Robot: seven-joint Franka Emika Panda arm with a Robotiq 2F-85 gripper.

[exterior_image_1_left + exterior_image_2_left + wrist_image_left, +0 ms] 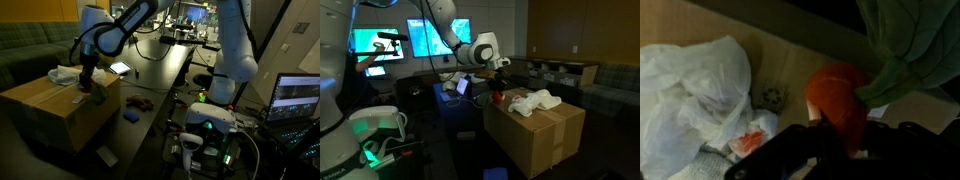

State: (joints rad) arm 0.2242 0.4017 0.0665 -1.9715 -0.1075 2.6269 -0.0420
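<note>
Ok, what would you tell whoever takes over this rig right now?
Tool: low over the orange toy, which sits between its fingers in the wrist view; it is shut on the toy.
Things: orange toy is held above the cardboard box, its green leaves to one side, a white plastic bag beside it.
Done: tool is at the toy.
Left: toy not yet put down.

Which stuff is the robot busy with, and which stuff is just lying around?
Busy with:
tool
orange toy carrot, right at the tool
cardboard box under it

Just lying around:
white bag beside the carrot
blue thing on the dark table
laptop
</note>
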